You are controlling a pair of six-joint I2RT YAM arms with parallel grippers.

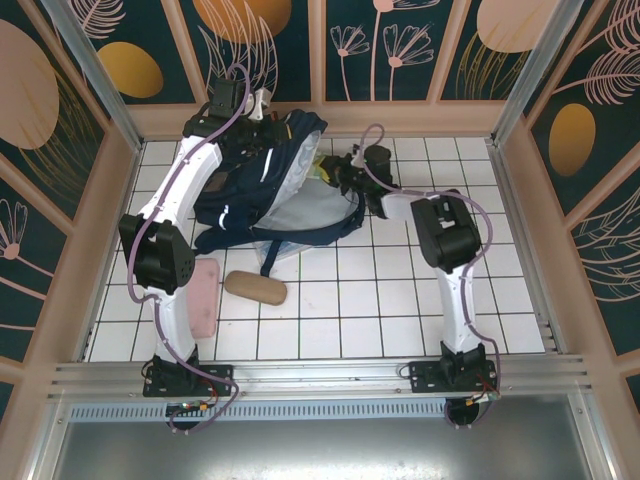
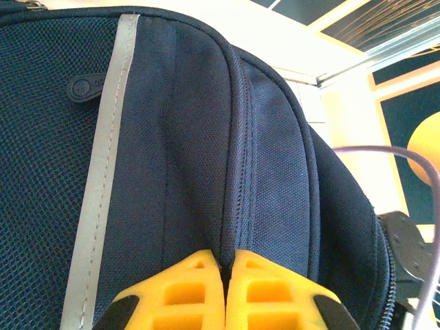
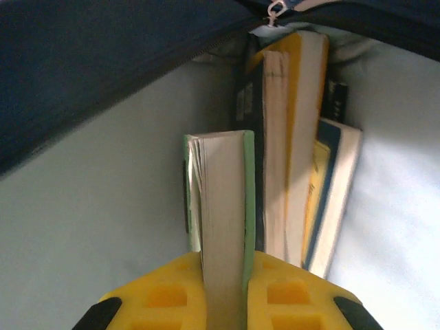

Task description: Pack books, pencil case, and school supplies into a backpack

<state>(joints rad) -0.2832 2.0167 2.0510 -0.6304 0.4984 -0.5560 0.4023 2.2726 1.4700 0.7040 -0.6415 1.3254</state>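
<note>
Right end effector (image 3: 223,285) pinching small green-covered thin book (image 3: 221,185) across covers, inside large navy-blue fabric backpack (image 3: 96,62), just beside yellow and navy books (image 3: 292,137). Left end effector (image 2: 223,278) pressed together on backpack fabric fold. Book likely light, stiff edgewise, covers slick; hold near mid-edge. Long axis points deeper into bag.

No legible text anywhere. Backpack (image 2: 206,137): small dark rubber tab (image 2: 88,87) with an embossed round mark, lettering too small to read. Books (image 3: 289,137) inside: pale print on a dark spine (image 3: 242,103), blurred, unreadable.
</note>
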